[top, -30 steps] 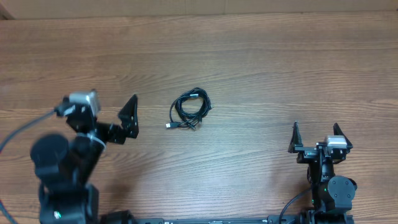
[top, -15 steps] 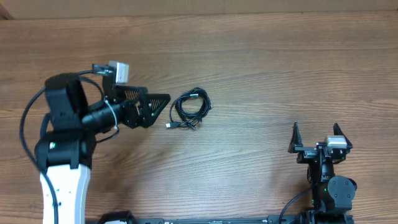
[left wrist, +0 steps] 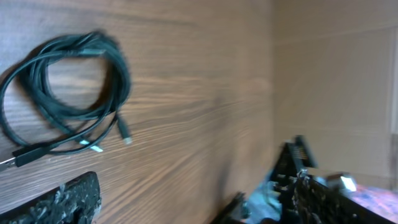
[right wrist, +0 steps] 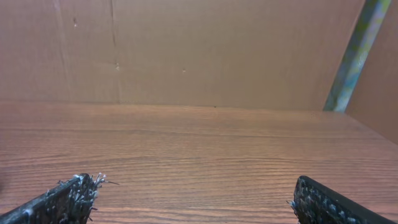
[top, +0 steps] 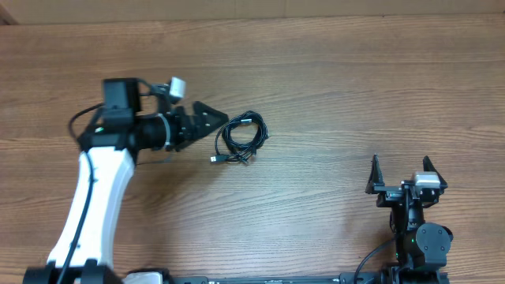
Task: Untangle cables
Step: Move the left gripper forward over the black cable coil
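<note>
The cables are a small coiled bundle of thin black cords lying on the wooden table, left of centre, with plug ends trailing toward the lower left. My left gripper is open and points right, its tip just left of the bundle and not touching it. The left wrist view has the cables at the upper left, beyond one dark finger; the other finger is blurred. My right gripper is open and empty near the front right, far from the cables. The right wrist view shows only bare wood between its fingertips.
A brown cardboard wall runs along the table's far edge, and the same cardboard wall fills the background of the right wrist view. The left arm's white link stretches from the front left toward the bundle.
My left arm has swung down and to the right, bringing its open gripper close to the left side of the cables. The cables and the right arm have not moved.
</note>
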Robot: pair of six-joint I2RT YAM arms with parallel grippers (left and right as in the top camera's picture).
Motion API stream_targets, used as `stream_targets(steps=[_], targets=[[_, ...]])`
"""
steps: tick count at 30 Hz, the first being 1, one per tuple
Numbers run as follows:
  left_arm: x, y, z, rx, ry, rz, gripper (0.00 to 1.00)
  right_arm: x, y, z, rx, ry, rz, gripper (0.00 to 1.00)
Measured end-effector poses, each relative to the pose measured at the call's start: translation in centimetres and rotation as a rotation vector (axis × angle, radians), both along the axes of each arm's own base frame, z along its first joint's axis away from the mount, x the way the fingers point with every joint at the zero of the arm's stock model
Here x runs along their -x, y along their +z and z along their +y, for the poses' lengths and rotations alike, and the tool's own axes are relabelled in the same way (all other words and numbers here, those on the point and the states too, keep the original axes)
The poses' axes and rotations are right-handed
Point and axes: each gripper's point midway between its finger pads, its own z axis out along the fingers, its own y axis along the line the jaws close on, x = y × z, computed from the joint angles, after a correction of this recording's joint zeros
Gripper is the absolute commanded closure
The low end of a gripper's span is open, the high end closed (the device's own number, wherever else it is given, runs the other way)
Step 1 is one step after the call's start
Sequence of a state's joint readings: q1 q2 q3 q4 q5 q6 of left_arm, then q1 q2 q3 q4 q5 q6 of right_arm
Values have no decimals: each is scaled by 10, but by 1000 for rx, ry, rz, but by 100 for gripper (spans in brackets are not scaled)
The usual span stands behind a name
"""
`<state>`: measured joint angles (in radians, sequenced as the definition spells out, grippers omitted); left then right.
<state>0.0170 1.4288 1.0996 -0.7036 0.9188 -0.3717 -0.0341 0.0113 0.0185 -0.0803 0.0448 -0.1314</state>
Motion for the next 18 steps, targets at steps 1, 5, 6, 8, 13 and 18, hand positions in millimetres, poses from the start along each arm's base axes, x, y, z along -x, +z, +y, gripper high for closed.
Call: stream_targets(steps=[1, 5, 6, 8, 13, 18], targets=[[-2, -11, -4, -30, -6, 22, 2, 0, 0, 0, 0, 1, 0, 0], [-12, -53, -15, -215, 1, 49, 15, 0, 0, 0, 0, 0, 0, 0], [-15, -59, -16, -265, 7, 37, 20, 0, 0, 0, 0, 0, 0, 0], [-24, -72, -17, -391, 22, -12, 24, 0, 0, 0, 0, 0, 0, 0], [-48, -87, -15, -702, 98, -161, 26, 0, 0, 0, 0, 0, 1, 0], [-63, -103, -8, -889, 137, -227, 29, 0, 0, 0, 0, 0, 0, 0]])
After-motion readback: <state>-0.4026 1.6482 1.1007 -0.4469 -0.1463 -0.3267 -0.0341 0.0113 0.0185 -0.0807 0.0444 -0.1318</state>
